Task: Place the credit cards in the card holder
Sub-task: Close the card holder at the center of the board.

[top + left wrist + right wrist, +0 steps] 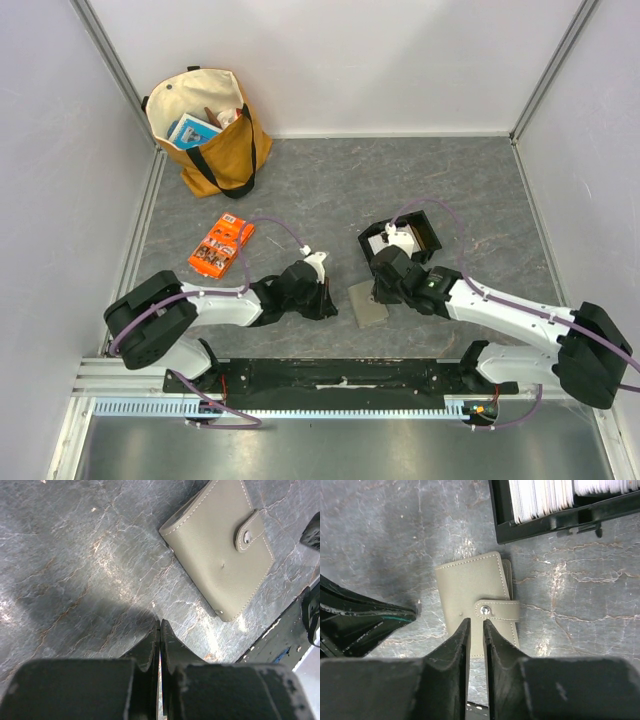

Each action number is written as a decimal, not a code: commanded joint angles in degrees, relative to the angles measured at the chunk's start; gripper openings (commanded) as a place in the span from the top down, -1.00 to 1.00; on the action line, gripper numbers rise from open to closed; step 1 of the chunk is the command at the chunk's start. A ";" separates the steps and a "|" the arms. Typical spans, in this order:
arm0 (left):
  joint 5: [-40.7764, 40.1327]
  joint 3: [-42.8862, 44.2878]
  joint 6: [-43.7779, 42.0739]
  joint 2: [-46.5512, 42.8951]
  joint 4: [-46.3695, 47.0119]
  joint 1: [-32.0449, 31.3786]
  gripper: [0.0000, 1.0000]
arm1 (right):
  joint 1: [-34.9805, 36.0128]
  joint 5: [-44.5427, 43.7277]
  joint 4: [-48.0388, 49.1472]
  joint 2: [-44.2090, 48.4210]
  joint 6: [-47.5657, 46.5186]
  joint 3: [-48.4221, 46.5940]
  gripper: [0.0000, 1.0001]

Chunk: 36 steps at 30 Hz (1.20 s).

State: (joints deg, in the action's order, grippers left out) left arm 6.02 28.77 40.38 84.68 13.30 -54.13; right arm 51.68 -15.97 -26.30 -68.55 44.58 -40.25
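Your right gripper (476, 621), narrowly parted and empty, hangs over the snap (483, 610) on the card holder (465, 582), likely to unfasten it; your left gripper (160, 625) sits shut, empty.

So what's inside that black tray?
Thin white cards stand on edge, packed in two bunches with a dark gap between, inside the black tray. Their faces and the tray's floor are covered, so any print cannot be seen.

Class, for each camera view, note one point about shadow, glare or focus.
Top external: even light, soft shadows, sharp throughout. Left wrist: the left gripper is dark and blurred, a broad shadow crosses the table, the card holder is sharp. Right wrist: the right gripper is blurred close to the lens.
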 commanded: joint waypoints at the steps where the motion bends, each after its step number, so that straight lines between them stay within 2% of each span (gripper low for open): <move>1: -2.24 1.02 -2.15 -1.63 -3.02 -0.28 0.96 | -0.53 -3.28 1.78 1.15 1.21 1.05 0.63; 5: -2.86 0.85 -1.80 -2.33 -3.02 -0.19 0.96 | -0.70 -3.37 1.87 -0.79 0.86 1.66 0.87; 9: -3.47 1.11 -1.71 -3.21 -3.98 -0.28 0.96 | -1.05 -2.93 3.62 -2.28 0.16 2.54 0.99; 25: -8.66 -3.02 1.10 -13.31 -5.83 -0.28 0.93 | -3.25 -1.00 6.26 -2.81 -2.83 3.42 1.00; 36: -10.24 -2.93 1.37 -13.58 -6.71 -0.28 0.81 | -3.52 3.39 9.25 -5.45 -3.53 3.07 1.00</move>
State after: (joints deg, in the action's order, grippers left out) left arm -1.93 25.91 40.66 72.10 6.00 -54.13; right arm 48.34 -14.90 -20.08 -73.54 41.85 -36.88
